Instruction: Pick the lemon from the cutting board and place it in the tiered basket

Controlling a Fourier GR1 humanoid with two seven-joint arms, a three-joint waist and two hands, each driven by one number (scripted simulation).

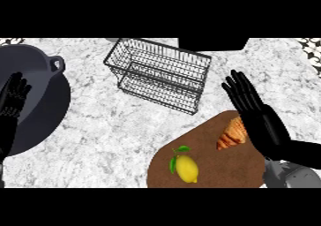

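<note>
A yellow lemon (186, 169) with a green leaf lies on the brown cutting board (205, 145), near its left front part. The black wire tiered basket (158, 73) stands on the counter behind the board, with nothing in it. My right hand (257, 114) is open, fingers straight and pointing away, above the board's right side and to the right of the lemon. Over at the view's left edge, my left hand (9, 106) rests open with fingers up, above the dark pan.
A croissant (232, 133) lies on the board's back right, next to my right hand. A large dark pan (42, 92) with a side handle fills the left of the marble counter. A black object (212, 43) sits at the back edge.
</note>
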